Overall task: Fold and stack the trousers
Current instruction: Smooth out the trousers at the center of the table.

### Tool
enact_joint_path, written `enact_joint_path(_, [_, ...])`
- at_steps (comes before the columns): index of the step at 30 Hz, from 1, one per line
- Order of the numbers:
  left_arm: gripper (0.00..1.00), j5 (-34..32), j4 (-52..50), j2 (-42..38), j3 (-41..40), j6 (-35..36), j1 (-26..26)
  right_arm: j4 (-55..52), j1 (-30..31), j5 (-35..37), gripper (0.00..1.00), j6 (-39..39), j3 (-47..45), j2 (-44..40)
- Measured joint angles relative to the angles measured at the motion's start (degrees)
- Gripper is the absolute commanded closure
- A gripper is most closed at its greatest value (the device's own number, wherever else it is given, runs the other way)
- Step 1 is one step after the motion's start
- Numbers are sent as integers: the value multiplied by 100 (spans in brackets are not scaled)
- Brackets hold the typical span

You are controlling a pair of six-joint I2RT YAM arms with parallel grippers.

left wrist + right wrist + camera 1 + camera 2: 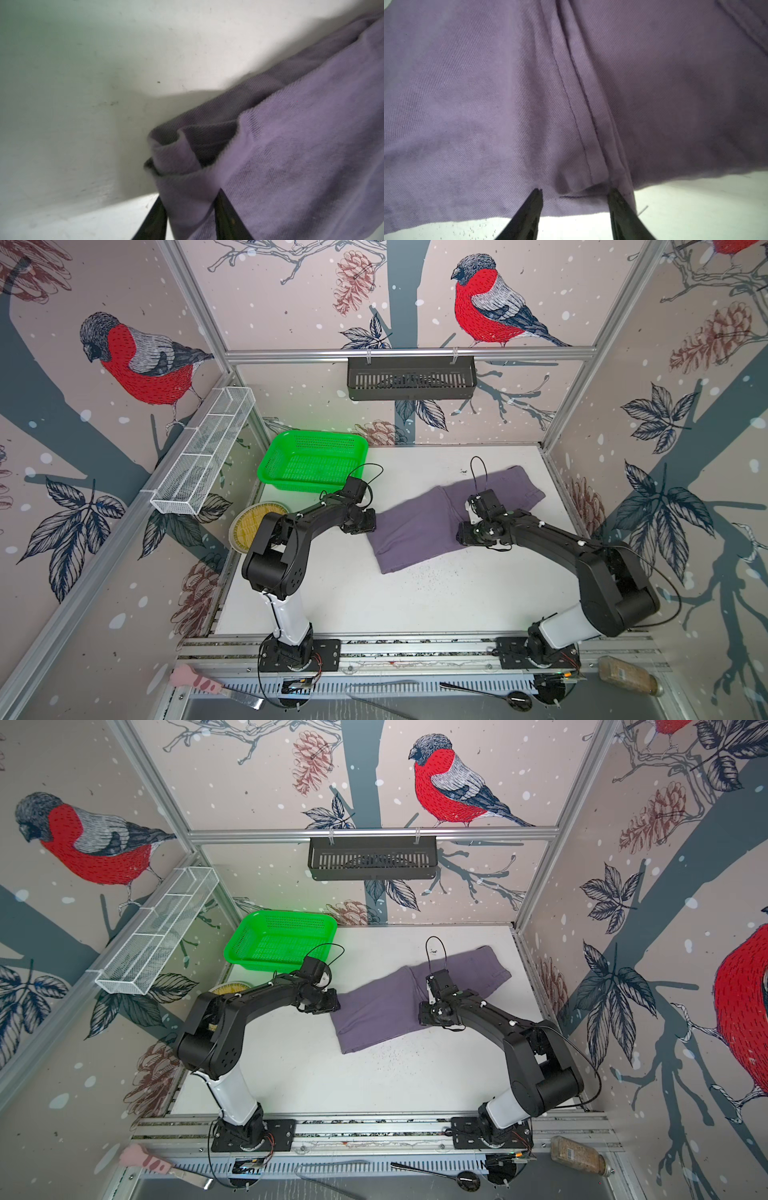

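White table (415, 597): dusty purple-grey cotton trousers (415, 526) lie folded centre-right. L claw (190, 196) narrow round a hem fold, grip unclear. R claw (574, 190) wide, tips on cloth edge by seam.

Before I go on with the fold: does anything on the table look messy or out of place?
Yes: fine dark specks are scattered on the white table along the near edge of the trousers. They look like spilled crumbs or grit that the cloth could pick up.
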Motion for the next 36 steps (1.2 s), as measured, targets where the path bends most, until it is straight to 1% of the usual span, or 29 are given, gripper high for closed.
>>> enact_joint_path(7, [76,35,2,76,76,7,0,208,76,-131,61,140,-35,127])
enact_joint_path(11, [84,70,31,98,107,7,0,369,-7,-138,69,162,-70,216])
enact_joint_path(14, [89,111,42,103,109,7,0,409,-96,-129,80,214,-131,240])
enact_joint_path(16, [93,127,44,103,109,7,0,457,-98,-125,89,269,-131,238])
enact_joint_path(18, [100,136,42,103,114,7,0,472,-109,-114,95,273,-127,195])
enact_joint_path(24, [100,151,33,103,160,42,20,407,-188,42,98,271,-136,-203])
enact_joint_path(32, [100,192,35,101,162,46,131,160,-385,271,97,273,-476,-638])
enact_joint_path(36, [100,286,20,101,214,48,144,162,-428,264,87,271,-719,-588])
